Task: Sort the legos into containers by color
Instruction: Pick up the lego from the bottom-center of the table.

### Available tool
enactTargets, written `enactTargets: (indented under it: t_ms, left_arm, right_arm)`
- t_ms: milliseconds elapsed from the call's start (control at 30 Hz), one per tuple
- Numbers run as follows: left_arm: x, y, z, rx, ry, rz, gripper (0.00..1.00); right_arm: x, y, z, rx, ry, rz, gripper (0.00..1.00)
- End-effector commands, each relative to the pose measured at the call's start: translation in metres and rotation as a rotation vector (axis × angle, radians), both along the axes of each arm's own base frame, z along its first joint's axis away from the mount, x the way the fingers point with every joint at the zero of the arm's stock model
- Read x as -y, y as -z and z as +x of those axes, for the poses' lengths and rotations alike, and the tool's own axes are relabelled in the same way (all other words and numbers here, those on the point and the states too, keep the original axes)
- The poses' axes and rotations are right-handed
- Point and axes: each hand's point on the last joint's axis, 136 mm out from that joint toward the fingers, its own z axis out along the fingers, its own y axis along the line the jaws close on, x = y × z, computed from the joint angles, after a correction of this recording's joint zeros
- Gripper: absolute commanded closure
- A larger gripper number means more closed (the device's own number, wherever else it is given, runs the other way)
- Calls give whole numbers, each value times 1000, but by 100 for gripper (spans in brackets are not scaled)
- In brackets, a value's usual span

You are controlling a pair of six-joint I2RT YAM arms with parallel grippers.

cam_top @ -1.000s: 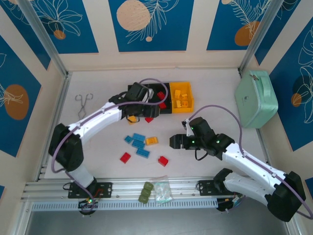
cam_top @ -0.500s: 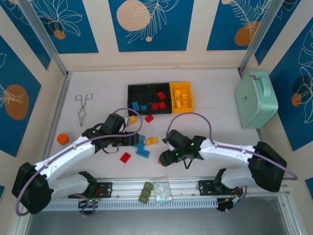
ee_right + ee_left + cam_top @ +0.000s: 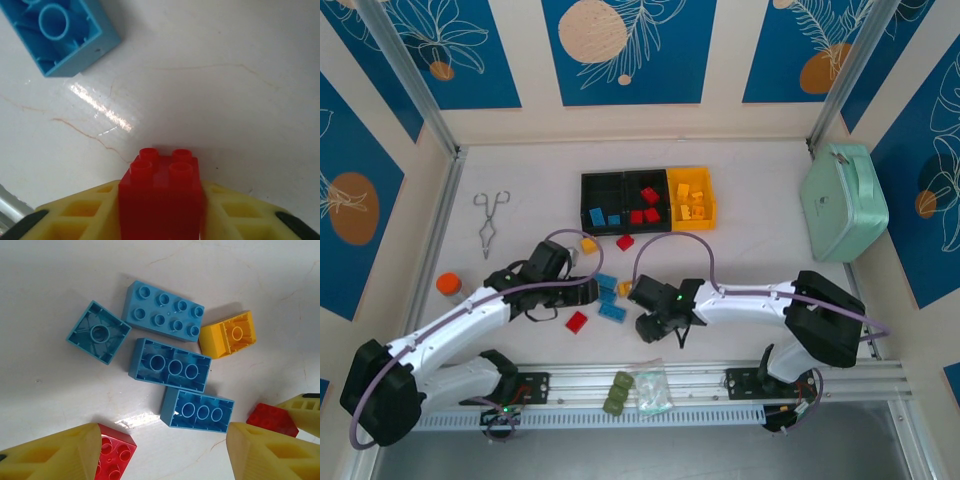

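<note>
Seen from above, the containers (image 3: 620, 175) stand in a row at 12 o'clock on the white tabletop (image 3: 750, 250). Blue pieces lie in the left black bin, red ones in the middle black bin, and yellow ones in the yellow bin (image 3: 711, 200) at the 3 o'clock end. A single red piece (image 3: 625, 242) and a yellow one (image 3: 588, 244) lie just outside the bins at their 6 o'clock side. The loose legos (image 3: 608, 297) are gathered near the middle of the tabletop, between the two arms. The right hand (image 3: 161, 212) is closed on a red lego (image 3: 161, 185). In its wrist view the yellow fingers (image 3: 80, 220) press against both sides of the piece, whose studs face up; whether it is lifted off the surface I cannot tell. An upturned blue piece (image 3: 60, 30) lies at 10 o'clock from it. The left hand (image 3: 164, 442) stands partly open with nothing between its fingers (image 3: 55, 455), facing a cluster of four blue pieces (image 3: 170, 365). A yellow piece (image 3: 229, 335) sits at that cluster's 2 o'clock. One red brick (image 3: 117, 452) sits just beside the finger at 7 o'clock and another (image 3: 271, 418) lies at 4 o'clock. Metal tongs (image 3: 490, 222) and a jar with an orange lid (image 3: 448, 284) lie at the 9 o'clock side of the tabletop, and a mint-green case (image 3: 842, 200) sits at 3 o'clock.
</note>
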Motion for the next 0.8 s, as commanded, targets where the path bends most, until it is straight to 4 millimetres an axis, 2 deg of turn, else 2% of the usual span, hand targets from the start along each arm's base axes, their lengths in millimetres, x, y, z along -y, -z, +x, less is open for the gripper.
enactTargets:
  t_ms: [0, 133, 267, 433, 600, 767]
  left_arm:
    - [0, 2, 4, -6, -25, -14, 34]
    - [3, 2, 5, -9, -30, -25, 34]
    - [7, -6, 9, 18, -32, -60, 34]
    - [11, -14, 13, 41, -38, -93, 34]
    - [14, -16, 14, 39, -43, -114, 34]
    - [15, -22, 14, 59, -54, -142, 34]
  right_arm:
    - [-1, -11, 7, 42, -10, -23, 67]
    - [-5, -32, 18, 75, 1, 5, 67]
    - [-7, -63, 45, 98, 60, 88, 67]
    - [-5, -109, 96, 147, 176, 224, 67]
    - [2, -141, 155, 182, 306, 294, 68]
    - [7, -145, 206, 175, 399, 293, 68]
